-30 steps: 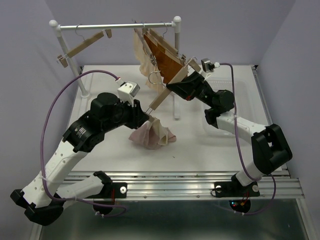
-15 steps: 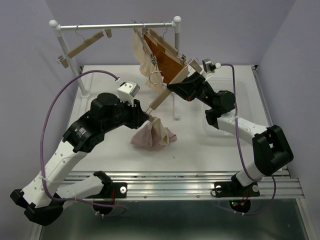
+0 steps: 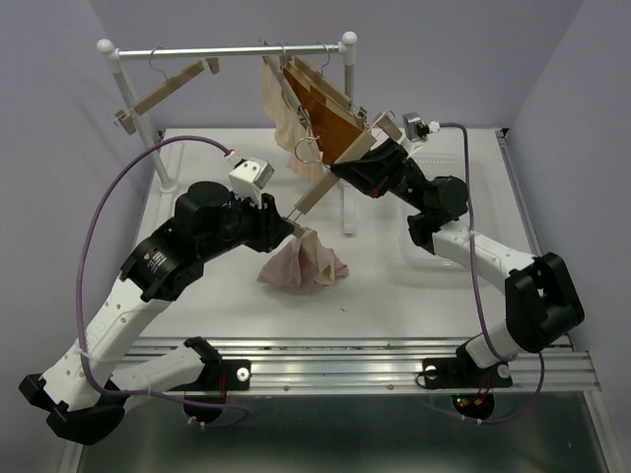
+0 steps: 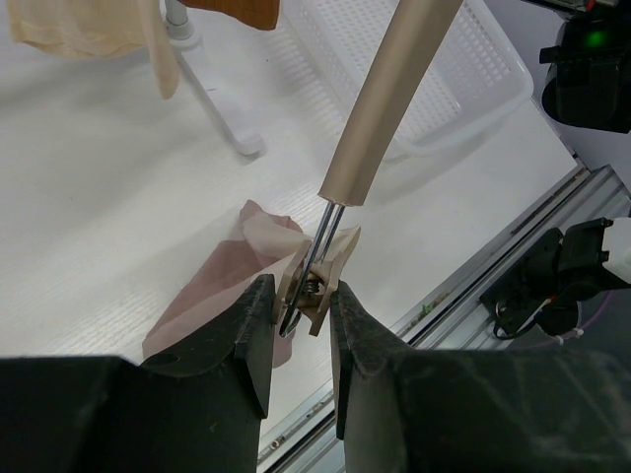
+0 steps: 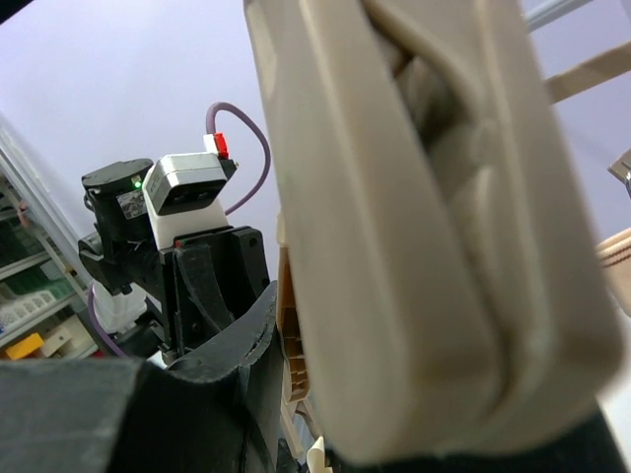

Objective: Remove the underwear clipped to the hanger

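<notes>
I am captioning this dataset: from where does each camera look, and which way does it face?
Top external: above and behind the bases, facing down at the table; both arms show, left claw and right claw holding one wooden hanger.
Left wrist: on the left arm, facing down its fingers pinching the hanger's lower clip over the pale pink underwear.
Right wrist: on the right arm, facing across at the left arm's camera, past a close beige clip; dark claw parts below.
Shared: top and left wrist both show hanger, lower clip, pink underwear.

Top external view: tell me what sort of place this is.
Probably a robot lab cell staged for laundry: plain lilac walls boxing in a white table, a clothes rack with wooden clip hangers, and an aluminium rail carrying two arms.
</notes>
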`<state>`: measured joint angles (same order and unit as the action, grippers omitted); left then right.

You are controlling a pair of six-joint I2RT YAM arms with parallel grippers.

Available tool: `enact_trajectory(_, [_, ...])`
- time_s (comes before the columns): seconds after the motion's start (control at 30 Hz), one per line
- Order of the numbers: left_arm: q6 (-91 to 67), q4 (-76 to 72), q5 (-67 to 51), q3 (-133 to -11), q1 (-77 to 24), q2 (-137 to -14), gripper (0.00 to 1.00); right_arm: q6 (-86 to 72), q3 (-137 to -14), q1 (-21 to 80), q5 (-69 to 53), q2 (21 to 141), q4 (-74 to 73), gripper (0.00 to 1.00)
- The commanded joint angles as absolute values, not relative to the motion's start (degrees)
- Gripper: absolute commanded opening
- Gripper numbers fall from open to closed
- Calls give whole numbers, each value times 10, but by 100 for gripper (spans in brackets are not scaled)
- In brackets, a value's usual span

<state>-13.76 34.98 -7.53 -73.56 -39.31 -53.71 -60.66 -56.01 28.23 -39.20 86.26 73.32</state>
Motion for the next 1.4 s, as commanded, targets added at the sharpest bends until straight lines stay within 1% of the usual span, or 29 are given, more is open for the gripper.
enact_trajectory(0.0, [-139,279,10,-792,-380,-505,0,-526,-575,277,-443,841,697,1])
enact_trajectory(0.17, [-137,272,4,-791,-380,-500,0,-521,-582,277,-441,836,685,1])
enact_trajectory(0.33, [-146,272,3,-800,-380,-502,0,-505,-600,277,-438,827,640,1])
enact_trajectory(0.43, [-149,269,-18,-804,-380,-503,0,-494,-605,277,-436,821,626,1])
enact_trajectory(0.83, [-144,272,-30,-838,-380,-520,0,-488,-611,277,-435,817,613,1])
enact_trajectory(1.37, [-147,256,-25,-793,-380,-505,0,-473,-588,277,-427,809,598,1])
